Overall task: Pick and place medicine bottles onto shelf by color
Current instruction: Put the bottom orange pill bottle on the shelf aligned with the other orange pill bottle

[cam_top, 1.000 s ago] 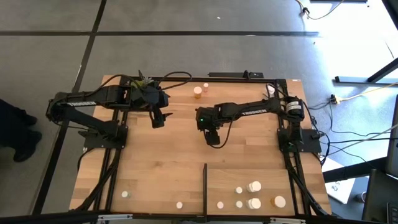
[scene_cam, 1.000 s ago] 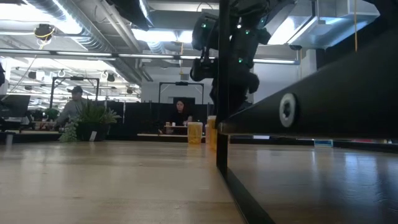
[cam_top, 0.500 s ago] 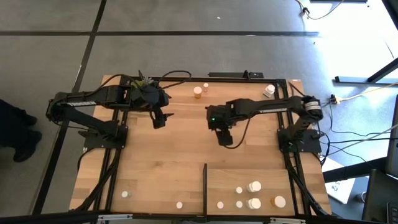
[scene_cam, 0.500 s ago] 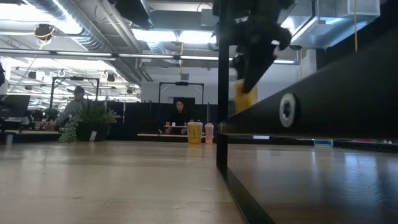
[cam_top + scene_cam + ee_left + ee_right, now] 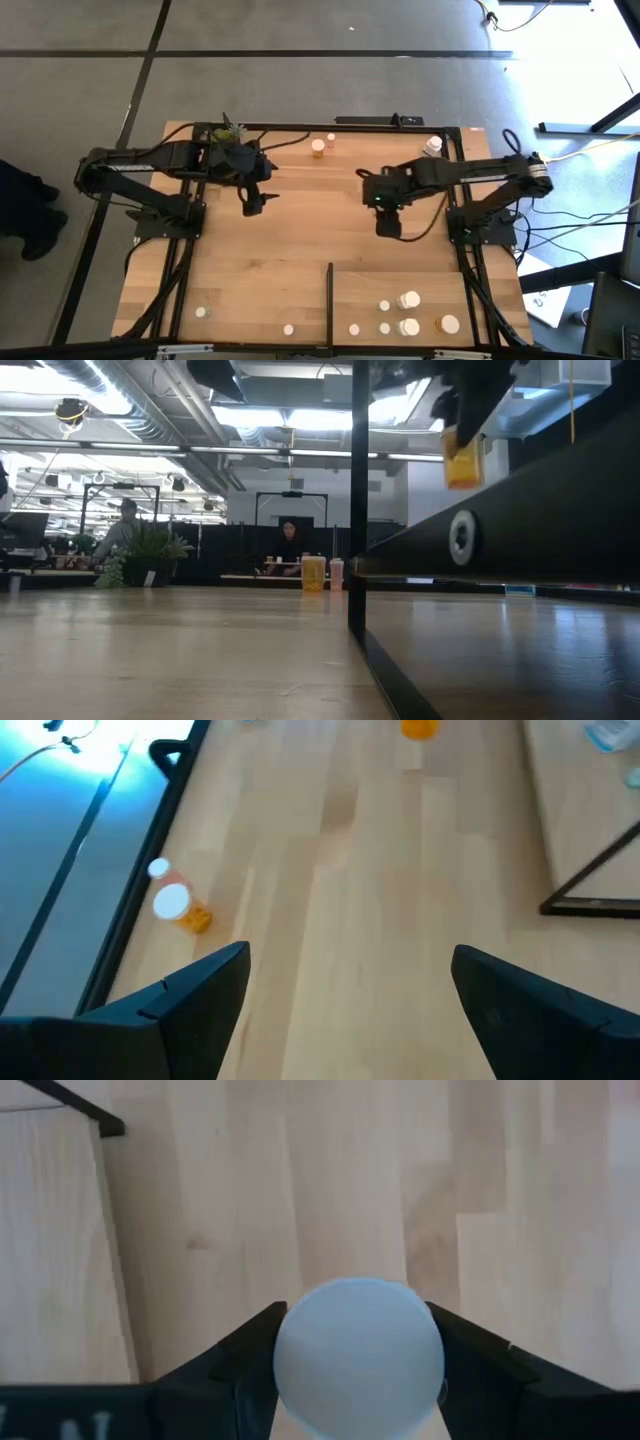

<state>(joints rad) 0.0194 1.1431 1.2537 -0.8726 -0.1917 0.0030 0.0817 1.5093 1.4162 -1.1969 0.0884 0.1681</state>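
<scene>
My right gripper (image 5: pixel 388 226) hangs over the table's middle right, shut on an orange bottle (image 5: pixel 462 463) with a white cap (image 5: pixel 358 1352). The light-wood shelf (image 5: pixel 430 285), with its black strip (image 5: pixel 330 298), lies at the near right and carries several bottles (image 5: pixel 408 300), upright on their bases. An orange bottle and a smaller pink bottle stand at the far edge and also show in the left wrist view (image 5: pixel 172 902). My left gripper (image 5: pixel 255 202) is open and empty at the far left. My right gripper pinches the orange bottle between its two fingers (image 5: pixel 250 1350) at its upper end, just under the white cap, which hides the place of contact in the wrist view. The fingers point down from above. The bottle hangs upright below them (image 5: pixel 462 470), lifted clear of the table.
Two small bottles (image 5: pixel 201 312) (image 5: pixel 288 328) stand near the front edge, left of the strip. A white bottle (image 5: pixel 433 146) lies at the far right corner. A potted plant (image 5: pixel 228 131) stands at the far left. People sit in the room beyond (image 5: pixel 290 545).
My right gripper has gone up and toward the table's right edge with the orange bottle, which has risen clear of the table and stayed upright.
</scene>
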